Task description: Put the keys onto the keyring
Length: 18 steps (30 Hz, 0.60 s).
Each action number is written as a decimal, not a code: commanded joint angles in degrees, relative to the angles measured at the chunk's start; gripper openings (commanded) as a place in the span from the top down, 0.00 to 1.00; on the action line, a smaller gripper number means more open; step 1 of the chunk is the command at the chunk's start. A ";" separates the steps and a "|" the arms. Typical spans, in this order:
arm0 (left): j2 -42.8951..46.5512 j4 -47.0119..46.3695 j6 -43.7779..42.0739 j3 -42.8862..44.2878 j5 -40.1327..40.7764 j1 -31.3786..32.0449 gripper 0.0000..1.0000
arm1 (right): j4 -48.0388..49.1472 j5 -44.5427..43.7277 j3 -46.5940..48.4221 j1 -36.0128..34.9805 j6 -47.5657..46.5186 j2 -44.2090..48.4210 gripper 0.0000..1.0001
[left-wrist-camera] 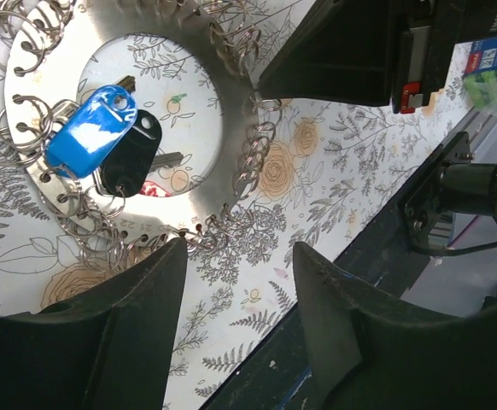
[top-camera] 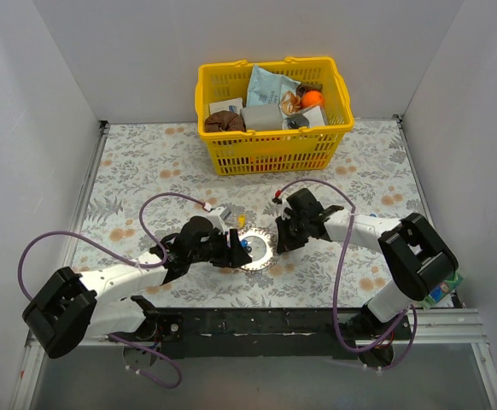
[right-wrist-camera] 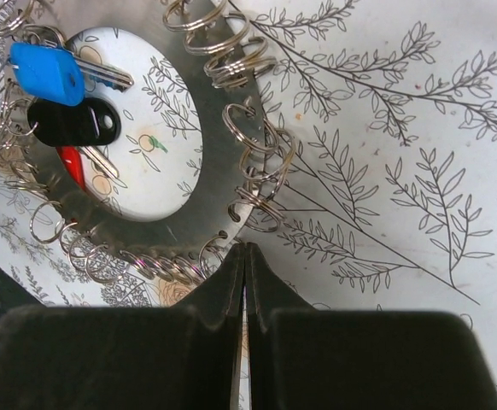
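Keyring (top-camera: 263, 255) lies flat on the floral cloth (top-camera: 146, 162) near the front middle of the table, between the two grippers. It is a wide steel band with a big hole, and small split rings (right-wrist-camera: 248, 128) are threaded all round its rim. Keys (right-wrist-camera: 73, 124) with blue, black and red heads are bunched at one side of the hole, overlapping the inner edge of the band. Can't tell whether they are threaded onto rings. Left gripper (left-wrist-camera: 240, 248) is just beside the keyring's rim, fingers spread, only cloth showing in the gap, nothing held. Right gripper (right-wrist-camera: 244, 249) is on the opposite side, fingers pressed together, tip right at the rim's split rings. Can't tell if it touches or pinches one. Yellow basket (top-camera: 274, 145) full of assorted items sits at the back of the table, well apart.
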<state>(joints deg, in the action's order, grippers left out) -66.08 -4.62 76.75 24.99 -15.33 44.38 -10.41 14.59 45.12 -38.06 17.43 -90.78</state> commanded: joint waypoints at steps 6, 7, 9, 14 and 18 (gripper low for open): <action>3.68 6.64 -3.89 0.94 4.78 0.27 0.51 | -7.52 -5.89 1.28 -0.26 -0.91 4.29 0.96; 3.86 6.73 -3.89 0.59 4.70 0.27 0.51 | -7.51 -5.80 1.28 -0.26 -0.91 4.73 0.96; 4.38 6.21 -3.63 -0.12 3.30 0.27 0.51 | -6.99 -5.45 0.93 0.53 -0.38 5.88 0.96; 6.23 3.23 -3.01 -2.49 2.33 0.27 0.54 | -5.23 -2.64 0.14 2.99 0.06 8.60 0.96; 6.06 0.50 -3.10 -3.63 0.74 0.18 0.58 | -4.35 -1.14 0.05 3.70 0.06 10.36 0.96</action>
<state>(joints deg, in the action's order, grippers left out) -60.80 -0.91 74.13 22.44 -13.10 44.38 -16.43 11.16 45.19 -35.11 17.28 -82.96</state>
